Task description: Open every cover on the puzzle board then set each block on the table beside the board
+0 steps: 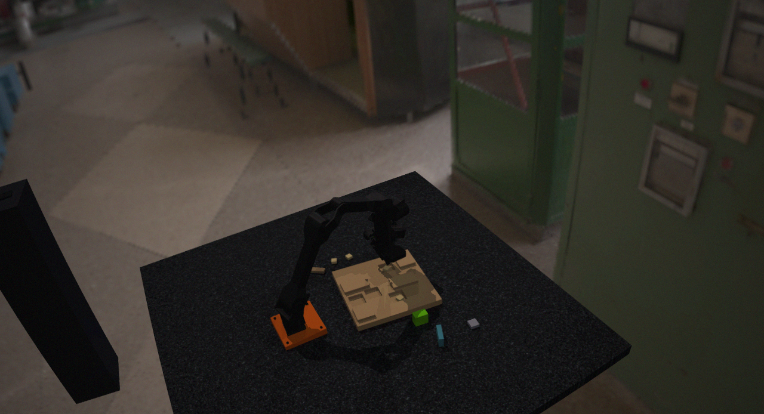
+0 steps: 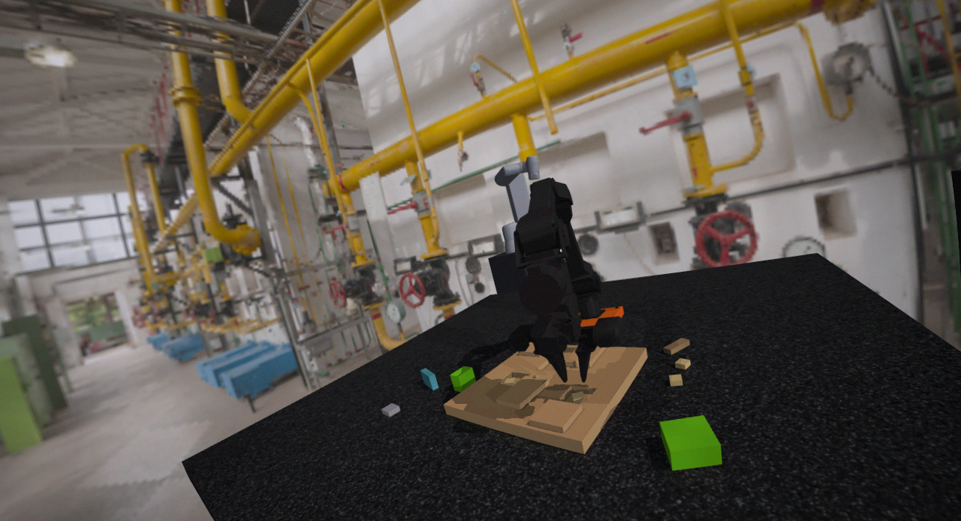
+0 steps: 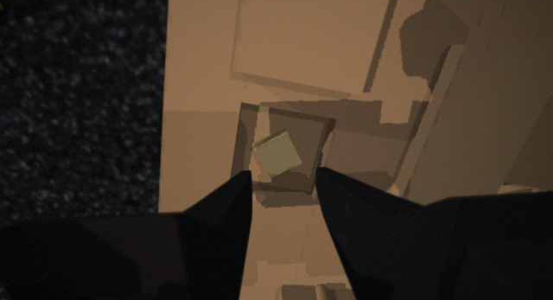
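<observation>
My gripper (image 3: pixel 283 178) hangs point-down over the puzzle board (image 2: pixel 591 417), its 2 dark fingers partly apart with nothing between them. Through the wrist camera I see the gap between the tips lined up just short of a square well (image 3: pixel 282 146), whose cover is off it. In that well sits 1 small pale block (image 3: pixel 277 154), turned at an angle to the well's walls and not touched by either finger. Just beyond the well lies a large flat cover (image 3: pixel 308 38), and to the right a long raised cover (image 3: pixel 467 127) runs at a slant.

From the exterior view the fingers stand above the middle of the board, close to its surface; I cannot tell whether the tips touch it. The arm (image 1: pixel 312 240) arches up from an orange base plate (image 1: pixel 315 334) set beside the board.

Off the board, on the black table (image 1: pixel 534 358), I count 3 small tan pieces (image 2: pixel 679 363) near one side. On the other side lie a small green block (image 2: pixel 462 378) touching or just beside the board's edge, a teal block (image 2: pixel 429 378) next to it, and a grey block (image 2: pixel 390 409) farther out. A larger green block (image 2: pixel 690 442) rests near the board's corner closest to the exterior camera.
</observation>
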Available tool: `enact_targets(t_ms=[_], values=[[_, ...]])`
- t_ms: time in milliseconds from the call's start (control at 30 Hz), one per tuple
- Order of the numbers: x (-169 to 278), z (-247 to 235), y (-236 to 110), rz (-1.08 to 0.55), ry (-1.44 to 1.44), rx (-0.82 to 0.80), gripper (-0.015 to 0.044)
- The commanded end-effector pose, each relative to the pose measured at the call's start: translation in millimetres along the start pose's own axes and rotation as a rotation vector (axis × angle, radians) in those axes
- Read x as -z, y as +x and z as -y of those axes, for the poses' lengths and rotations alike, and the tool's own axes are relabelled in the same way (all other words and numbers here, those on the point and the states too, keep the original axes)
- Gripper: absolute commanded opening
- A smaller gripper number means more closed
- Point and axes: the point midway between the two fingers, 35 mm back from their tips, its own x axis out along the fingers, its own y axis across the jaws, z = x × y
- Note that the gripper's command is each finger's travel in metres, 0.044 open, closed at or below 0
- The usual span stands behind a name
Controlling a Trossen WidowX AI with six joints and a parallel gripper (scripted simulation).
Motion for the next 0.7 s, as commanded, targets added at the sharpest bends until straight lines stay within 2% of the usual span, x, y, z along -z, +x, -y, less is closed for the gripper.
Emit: enact_targets(t_ms=[0, 667], values=[[-0.4, 0.7, 0.2, 0.002, -0.066, 0.004, 0.0144], [-0.5, 1.0, 0.2, 0.001, -0.364, 0.004, 0.0144]])
